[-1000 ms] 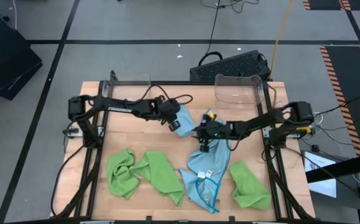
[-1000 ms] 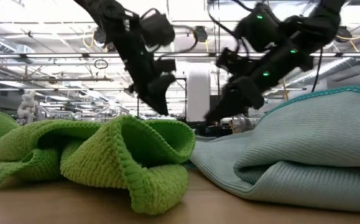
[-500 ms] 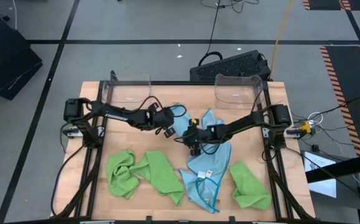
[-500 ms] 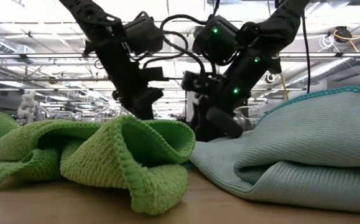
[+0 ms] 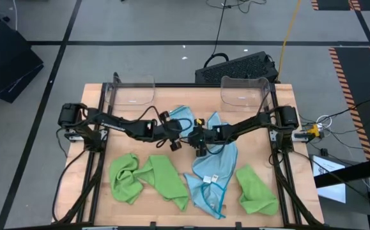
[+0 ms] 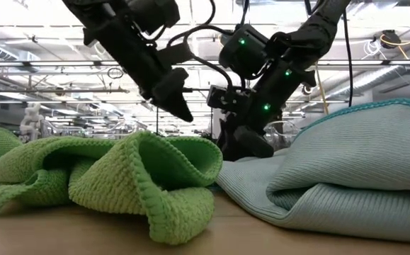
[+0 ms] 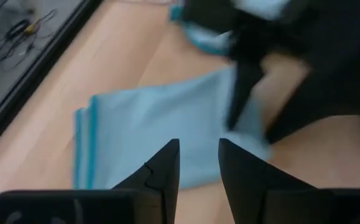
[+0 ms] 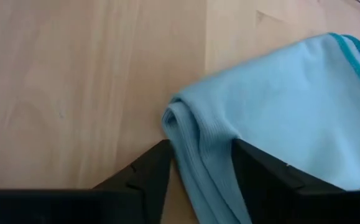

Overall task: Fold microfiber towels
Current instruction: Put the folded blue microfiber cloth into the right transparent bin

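A small light blue towel [image 5: 183, 118] lies at the table's centre, toward the far edge. My right gripper [image 8: 198, 165], also seen from above [image 5: 199, 139], is closing on its folded near end. My left gripper [image 7: 198, 155] hovers just left of it [image 5: 175, 139], open, with nothing between its fingers; it faces the same towel [image 7: 161, 130]. A larger light blue towel [image 5: 213, 172] lies crumpled near the front. Lime green towels lie at front left [image 5: 126, 176], front centre [image 5: 167, 180] and front right [image 5: 257, 190]. My right gripper has the towel's folded end [image 8: 195, 140] between its two fingers, and the cloth fills the gap. Several layers show at the fold. The fingers slant down from the table's right. The towel lies slack on the wood.
Two clear plastic bins stand at the far edge [image 5: 133, 92] [image 5: 243, 92]. Black frame rails run along the left [image 5: 98, 160] and right [image 5: 277, 160] sides. Bare wood shows at the left, between the rail and the green towels.
My right gripper has gone toward the table's left edge and sunk down to the small blue towel. My left gripper has swung toward the near edge and the table's centre, ending close beside the right one.
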